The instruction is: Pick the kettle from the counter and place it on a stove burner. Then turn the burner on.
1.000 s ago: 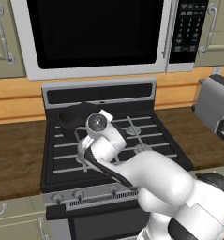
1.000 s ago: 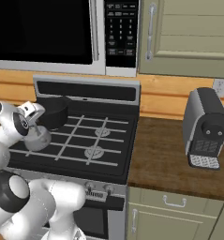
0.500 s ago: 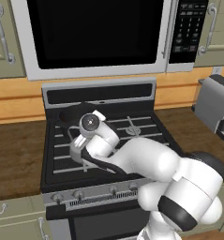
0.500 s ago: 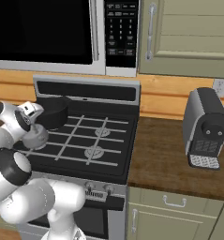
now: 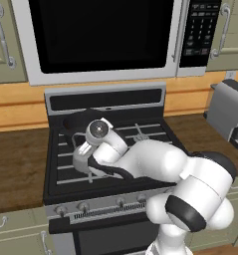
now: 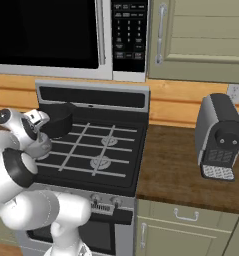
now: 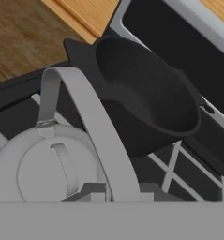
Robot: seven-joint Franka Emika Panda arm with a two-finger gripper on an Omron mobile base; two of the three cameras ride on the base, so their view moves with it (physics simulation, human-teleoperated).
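Observation:
The small grey kettle (image 5: 81, 158) is at the front left burner of the black cooktop (image 5: 140, 130), and whether it rests on the grate I cannot tell. In the right base view the kettle (image 6: 41, 148) is at the stove's near left corner. My gripper (image 5: 86, 146) comes down on it from above. The hand view looks down on the kettle's lid (image 7: 55, 171) and arched handle (image 7: 87, 117). My gripper (image 7: 115, 191) is shut on the handle, a grey fingertip on each side. The wood counter (image 5: 18, 164) lies left of the stove.
A larger black pot (image 5: 79, 121) stands on the back left burner, right behind the kettle. The right burners (image 6: 100, 162) carry nothing. Knobs (image 5: 83, 205) line the stove front. A grey coffee machine (image 6: 218, 137) sits on the right counter, and a microwave (image 5: 100, 35) hangs above.
My elbow has swung forward, while the hand shifted only slightly left. The kettle has stayed at the front left burner.

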